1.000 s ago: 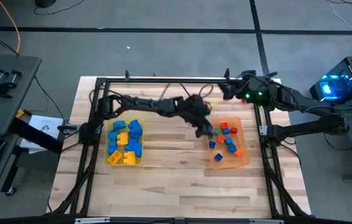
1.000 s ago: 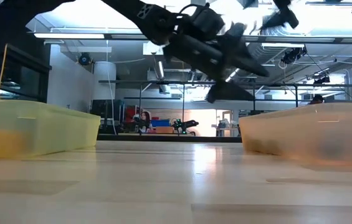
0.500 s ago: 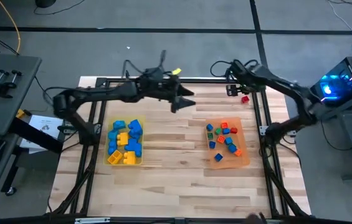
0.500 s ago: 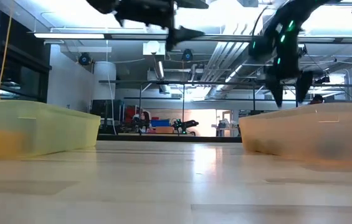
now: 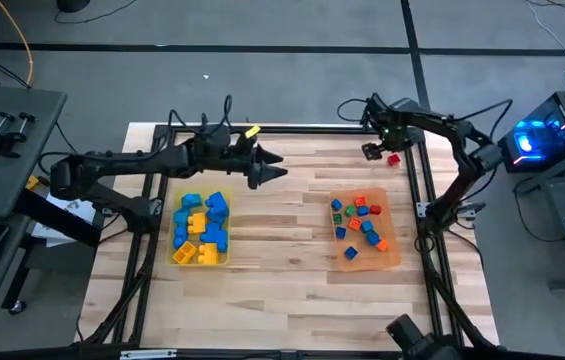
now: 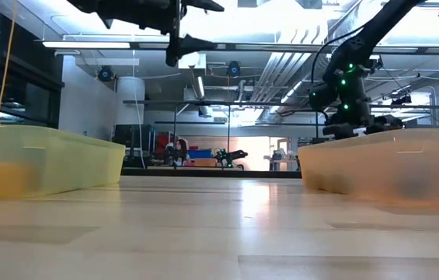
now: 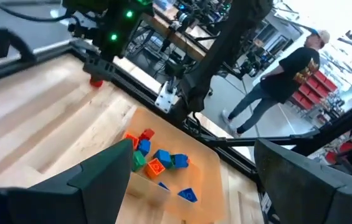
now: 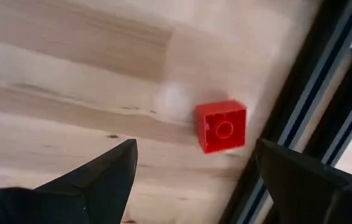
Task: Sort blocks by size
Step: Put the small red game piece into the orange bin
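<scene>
A small red cube (image 8: 222, 127) lies flat on the wooden table by the black frame rail at the far right; it also shows in the high view (image 5: 393, 159). My right gripper (image 8: 194, 186) is open and empty just above it, the cube ahead of its fingers. My left gripper (image 5: 267, 168) is open and empty, high over the far middle of the table. The yellow tray (image 5: 175, 256) holds larger blue and yellow blocks (image 5: 202, 222). The orange tray (image 5: 392, 256) holds several tiny red, orange, green and blue cubes (image 5: 359, 222).
A black metal frame (image 5: 292, 129) runs around the table. In the low view the yellow tray (image 6: 40, 159) stands left and the orange tray (image 6: 390, 167) right, with bare wood between. A person (image 7: 285, 68) stands in the room beyond the table.
My left gripper has left the orange tray, rising and going toward the table's far edge and left. My right arm has unfolded, and its gripper has come down toward the table at the far right, by the red cube.
</scene>
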